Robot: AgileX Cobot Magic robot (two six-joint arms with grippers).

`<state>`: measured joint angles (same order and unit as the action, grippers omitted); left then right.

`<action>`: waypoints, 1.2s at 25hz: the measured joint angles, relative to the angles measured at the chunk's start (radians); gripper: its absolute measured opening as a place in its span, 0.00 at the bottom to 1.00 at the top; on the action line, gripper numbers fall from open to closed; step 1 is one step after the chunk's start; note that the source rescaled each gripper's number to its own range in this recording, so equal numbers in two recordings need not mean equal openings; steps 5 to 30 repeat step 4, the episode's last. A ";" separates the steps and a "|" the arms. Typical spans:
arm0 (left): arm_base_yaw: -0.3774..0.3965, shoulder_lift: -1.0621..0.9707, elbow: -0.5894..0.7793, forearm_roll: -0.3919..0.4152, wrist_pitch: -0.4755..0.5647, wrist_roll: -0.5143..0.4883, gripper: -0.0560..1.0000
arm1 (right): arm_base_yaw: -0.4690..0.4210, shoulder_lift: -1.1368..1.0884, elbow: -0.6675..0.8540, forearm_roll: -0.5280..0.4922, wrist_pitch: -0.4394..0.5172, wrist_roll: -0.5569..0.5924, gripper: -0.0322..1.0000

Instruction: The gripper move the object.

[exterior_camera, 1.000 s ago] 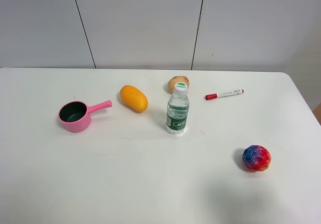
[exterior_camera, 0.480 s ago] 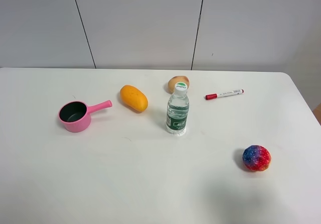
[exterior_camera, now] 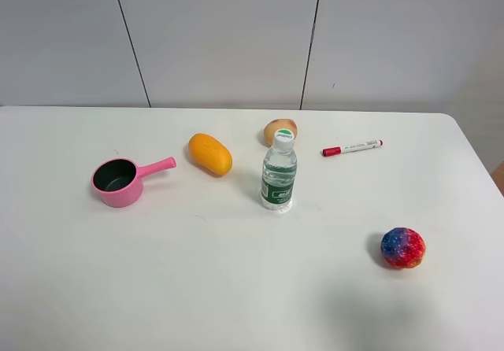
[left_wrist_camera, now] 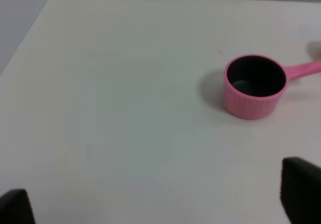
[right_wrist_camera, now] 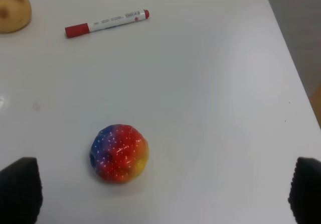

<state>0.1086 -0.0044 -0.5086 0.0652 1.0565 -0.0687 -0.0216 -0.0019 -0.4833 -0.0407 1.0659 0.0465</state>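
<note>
Tan spotted oval potato (right_wrist_camera: 14,11) lies ahead of the wide-spread right gripper (right_wrist_camera: 163,194), probably the nearer one; left gripper (left_wrist_camera: 160,206) also wide

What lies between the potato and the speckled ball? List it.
In the right wrist view, only the red-capped marker sits near that stretch, beside the potato; the rest of the white table toward the speckled ball is bare.

The high exterior view looks down across the whole white counter (exterior_camera: 236,288) toward the grey panelled wall (exterior_camera: 220,36). The left wrist view sits nearer, sharing the pink plastic saucepan (exterior_camera: 118,182) (left_wrist_camera: 253,86). The right wrist view shares the speckled red-blue ball (exterior_camera: 403,247) (right_wrist_camera: 119,152) and the red-capped white marker (exterior_camera: 352,147) (right_wrist_camera: 106,23).
</note>
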 joint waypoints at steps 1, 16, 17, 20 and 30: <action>0.000 0.000 0.000 0.001 0.000 0.007 1.00 | 0.000 0.000 0.000 0.000 0.000 0.000 1.00; 0.000 0.000 0.000 0.001 0.000 0.020 1.00 | 0.000 0.000 0.000 0.000 0.000 0.000 1.00; 0.000 0.000 0.000 0.001 0.000 0.020 1.00 | 0.000 0.000 0.000 0.000 0.000 0.000 1.00; 0.000 0.000 0.000 0.001 0.000 0.020 1.00 | 0.000 0.000 0.000 0.000 0.000 0.000 1.00; 0.000 0.000 0.000 0.001 0.000 0.020 1.00 | 0.000 0.000 0.000 0.000 0.000 0.000 1.00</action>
